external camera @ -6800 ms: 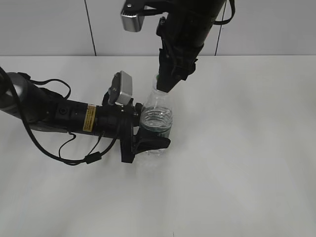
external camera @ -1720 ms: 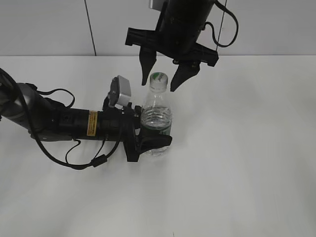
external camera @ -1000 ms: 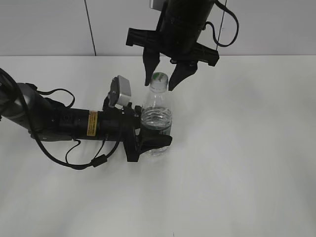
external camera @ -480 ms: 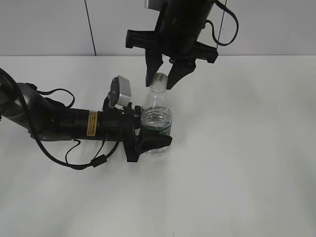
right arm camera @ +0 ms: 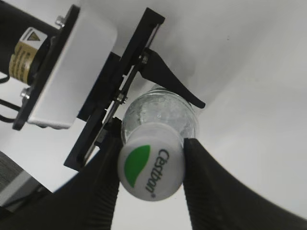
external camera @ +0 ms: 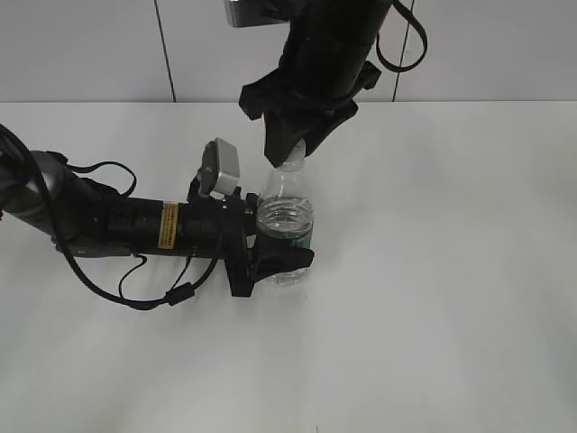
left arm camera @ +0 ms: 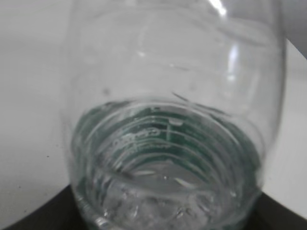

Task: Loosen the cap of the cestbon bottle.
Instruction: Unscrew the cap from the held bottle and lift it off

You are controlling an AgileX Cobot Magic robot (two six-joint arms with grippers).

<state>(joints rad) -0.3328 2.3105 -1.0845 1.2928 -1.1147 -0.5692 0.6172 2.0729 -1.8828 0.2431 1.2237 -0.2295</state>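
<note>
Currently noted: bottle upright on white table, left of centre, nearer the far edge than the near one. Clear plastic, water inside, dark green label band low on the body.

Left hand reaching in horizontally from the left edge side, clenched around the lower body of the bottle at label height; black fingers wrapped on the near side. Bottle body fills left wrist view, pressed close to the lens, ribbed wall and green tint visible; own fingers of that hand only as dark slivers at the bottom.

Right hand coming down from above at the far edge side, over the bottle top. Grasping cap: black fingers pressed against left and right flanks of the cap in right wrist view, no gap seen on either side. Cap white, round, green patch and "Cestbon" lettering on top, seated on the neck. Seen from outside, cap mostly hidden by the right hand; only a white sliver below the fingertips.

Left arm's wrist camera box just left of bottle shoulder, not touching as far as can be told.
</note>
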